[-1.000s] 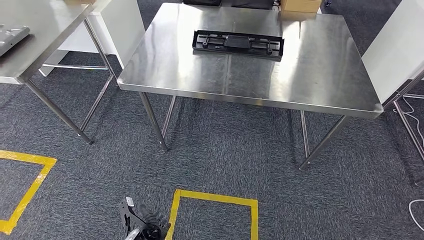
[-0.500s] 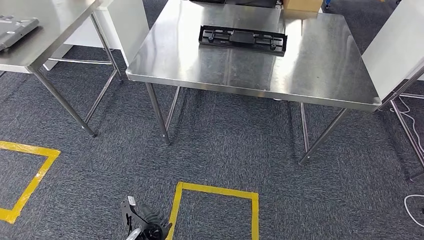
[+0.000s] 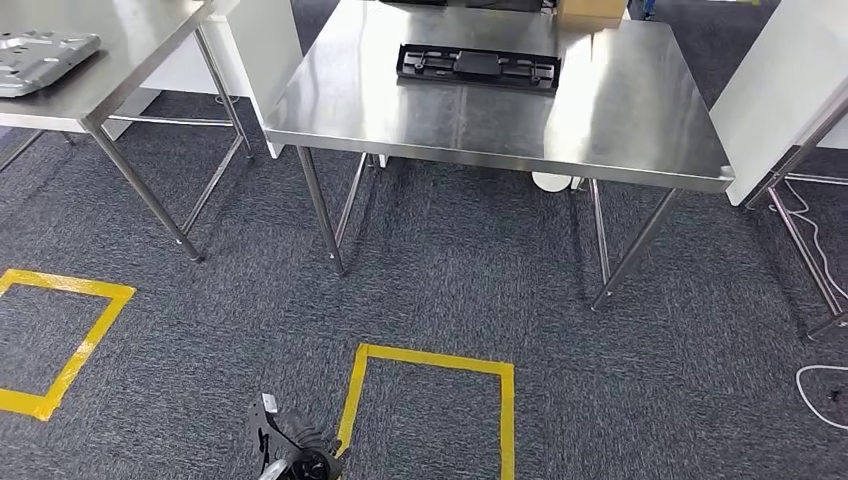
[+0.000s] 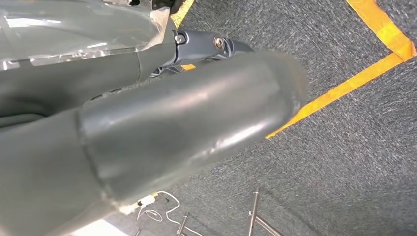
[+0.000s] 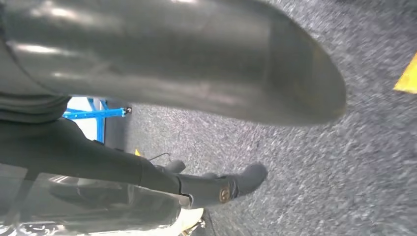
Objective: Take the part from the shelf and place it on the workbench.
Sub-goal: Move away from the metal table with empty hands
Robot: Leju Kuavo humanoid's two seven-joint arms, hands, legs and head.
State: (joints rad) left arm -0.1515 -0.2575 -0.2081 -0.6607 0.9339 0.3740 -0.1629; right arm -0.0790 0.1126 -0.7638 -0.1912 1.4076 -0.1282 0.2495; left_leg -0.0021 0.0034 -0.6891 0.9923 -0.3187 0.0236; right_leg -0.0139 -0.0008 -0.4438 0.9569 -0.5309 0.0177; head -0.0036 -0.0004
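- Where the head view looks down across grey carpet [image 3: 450,290], the black part [image 3: 478,66] lies flat on the steel worktop [image 3: 620,120], toward its far edge, long side across the view, apart from both hands.
- Left hand [image 3: 290,455]: seen at the lower edge of the head view, low over the carpet just beside the yellow tape square [image 3: 430,362]. It touches nothing that I can make out.
- Left wrist view: the thick grey thumb [image 4: 187,128] runs across the frame; darker fingers [image 4: 211,46] extend past it with nothing visible between them. How far apart they are, I cannot tell; thumb blocks most of the hand.
- Right hand [image 5: 147,147]: in the right wrist view the blurred grey thumb [image 5: 196,64] lies above one dark finger [image 5: 221,184], which reaches out straight over the carpet with a clear gap to the thumb. Nothing lies in that gap; hand released, holding nothing.
- View differences: the head view gives both worktops, the part, a second worktop [image 3: 120,50] at left carrying a grey metal plate [image 3: 40,47], a white panel [image 3: 770,90] at right and a white cable [image 3: 820,375] on the floor.
- The wrist views give the fingers close up, plus yellow tape [image 4: 344,88] on carpet and a blue frame [image 5: 96,115] in the background.
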